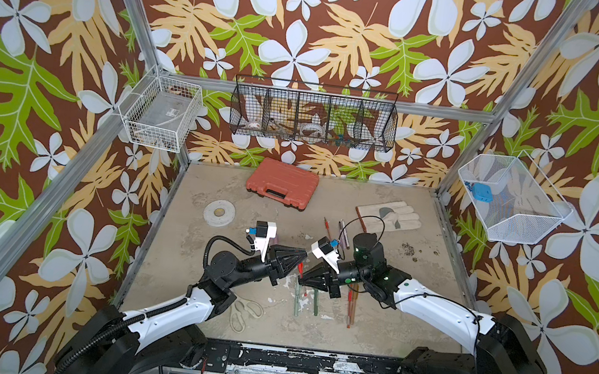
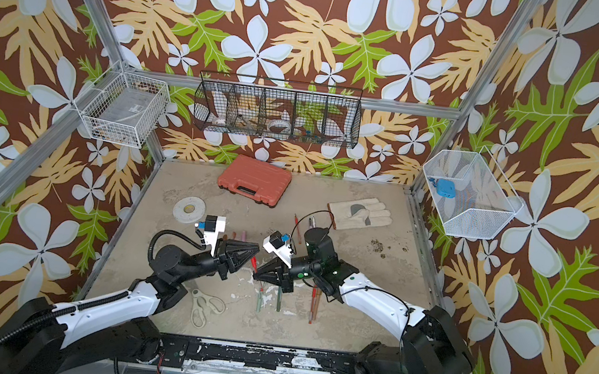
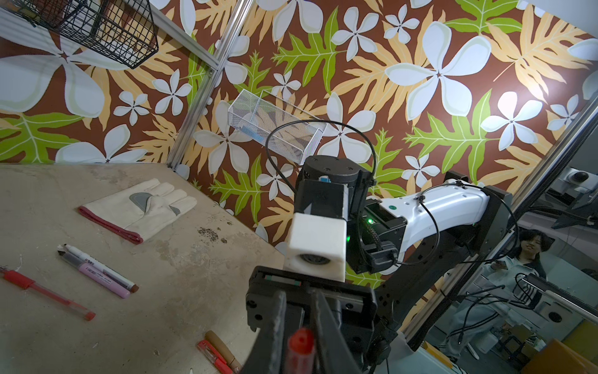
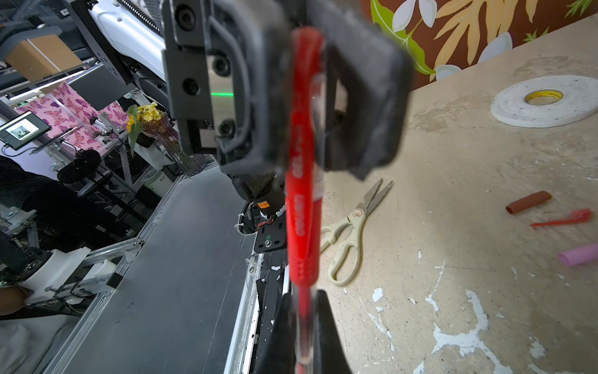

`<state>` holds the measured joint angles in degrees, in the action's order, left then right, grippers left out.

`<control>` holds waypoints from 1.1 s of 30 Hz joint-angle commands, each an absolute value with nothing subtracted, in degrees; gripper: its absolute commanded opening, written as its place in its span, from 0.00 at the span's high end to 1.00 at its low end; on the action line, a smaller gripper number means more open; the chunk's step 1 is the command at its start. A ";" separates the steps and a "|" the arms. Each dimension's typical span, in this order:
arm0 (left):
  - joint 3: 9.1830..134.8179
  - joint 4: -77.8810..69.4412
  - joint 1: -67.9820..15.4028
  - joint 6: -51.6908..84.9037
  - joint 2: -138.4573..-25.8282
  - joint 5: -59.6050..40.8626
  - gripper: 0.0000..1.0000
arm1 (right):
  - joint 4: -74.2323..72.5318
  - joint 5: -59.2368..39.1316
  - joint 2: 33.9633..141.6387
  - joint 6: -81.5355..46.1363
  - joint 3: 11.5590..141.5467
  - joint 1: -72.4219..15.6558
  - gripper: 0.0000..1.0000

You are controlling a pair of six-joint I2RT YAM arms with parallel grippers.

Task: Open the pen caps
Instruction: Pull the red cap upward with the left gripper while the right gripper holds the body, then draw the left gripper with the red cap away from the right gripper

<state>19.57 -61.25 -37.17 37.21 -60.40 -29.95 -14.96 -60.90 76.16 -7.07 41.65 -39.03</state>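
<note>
Red pen [image 4: 302, 200] bridges both arms, long axis running between them: right jaws clamp its barrel, left jaws are closing around the red cap [image 3: 301, 343]

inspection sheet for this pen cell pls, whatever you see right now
surface: table worn, paint chipped, dark crumbs
job's things: red pen held in the air, cap on; brown cap and pink cap lie loose
clutter: scissors, tape roll, glove, orange case
grippers: left gripper closing around the red pen's cap end, right gripper shut on its barrel
cables: black cable loop arches above right arm
surroundings: black wire basket and white baskets on floral walls; person beyond the frame
</note>
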 commanded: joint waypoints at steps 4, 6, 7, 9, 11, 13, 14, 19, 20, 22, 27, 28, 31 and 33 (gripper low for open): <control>20.08 -62.77 -37.09 37.04 -61.07 -30.38 0.89 | -16.00 -61.80 76.81 -6.15 42.16 -39.08 1.00; 20.16 -62.82 -37.09 36.83 -61.59 -30.28 0.94 | -15.85 -61.85 77.45 -5.81 42.18 -39.06 1.00; 20.13 -62.75 -37.09 36.79 -61.89 -30.26 0.96 | -15.97 -61.92 77.71 -5.74 42.22 -39.06 1.00; 20.26 -62.77 -37.05 36.87 -62.23 -30.27 1.00 | -15.76 -61.81 78.17 -5.46 42.31 -39.04 1.00; 20.26 -62.82 -37.09 36.92 -62.25 -30.00 1.00 | -15.65 -61.34 78.42 -5.21 42.43 -39.11 1.00; 20.13 -62.43 -37.09 36.97 -61.75 -29.34 1.00 | -15.64 -60.17 77.91 -4.93 42.20 -39.07 1.00; 19.95 -62.34 -37.11 37.13 -61.18 -28.76 1.00 | -15.53 -59.37 77.31 -4.77 41.98 -39.10 1.00; 19.56 -58.54 -37.00 36.27 -57.30 -24.61 1.00 | -16.50 -54.23 73.57 -4.58 40.49 -39.10 1.00; 19.60 -57.59 -37.00 36.21 -56.71 -23.47 1.00 | -16.77 -52.82 72.93 -4.57 40.20 -39.11 1.00; 20.07 -55.78 -37.00 36.25 -56.39 -22.06 1.00 | -16.31 -49.66 71.71 -4.10 39.65 -39.75 1.00; 20.30 -55.32 -37.00 36.78 -56.69 -21.33 1.00 | -13.21 -42.41 69.06 -1.15 39.40 -42.63 1.00; 20.30 -55.58 -37.00 36.99 -56.80 -21.56 1.00 | -13.32 -42.52 68.77 -1.14 39.10 -42.66 1.00; 20.04 -56.37 -37.00 37.42 -56.65 -21.91 1.00 | -13.66 -42.70 68.24 -1.07 38.69 -42.65 1.00; 20.04 -56.20 -37.00 37.47 -56.36 -21.66 1.00 | -13.25 -42.04 68.58 -0.90 38.98 -42.95 1.00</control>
